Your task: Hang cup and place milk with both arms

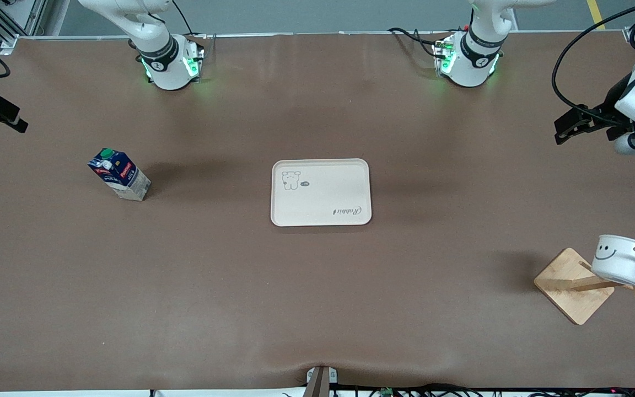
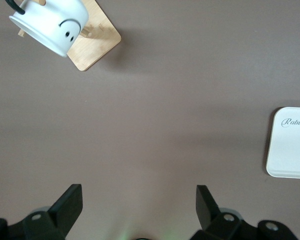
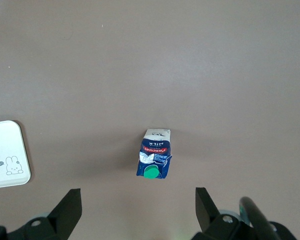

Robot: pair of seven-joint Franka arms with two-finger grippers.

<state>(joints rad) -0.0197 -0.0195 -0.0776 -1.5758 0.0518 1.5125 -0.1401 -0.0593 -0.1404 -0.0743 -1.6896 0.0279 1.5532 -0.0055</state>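
Note:
The white smiley cup [image 1: 619,259] hangs by its black handle on a peg of a wooden rack [image 1: 572,285] at the left arm's end of the table. It also shows in the left wrist view [image 2: 52,25]. The dark blue milk carton [image 1: 119,174] with a green cap stands upright toward the right arm's end, also in the right wrist view [image 3: 154,160]. My left gripper [image 1: 571,124] is open and empty, raised over the table's left-arm end, apart from the cup. My right gripper [image 1: 0,113] is open and empty, raised over the right-arm end, apart from the milk.
A cream tray [image 1: 321,192] with a rabbit drawing lies at the table's middle, with nothing on it. It shows partly in the left wrist view [image 2: 291,145] and the right wrist view [image 3: 7,155]. Brown tabletop lies between tray, milk and rack.

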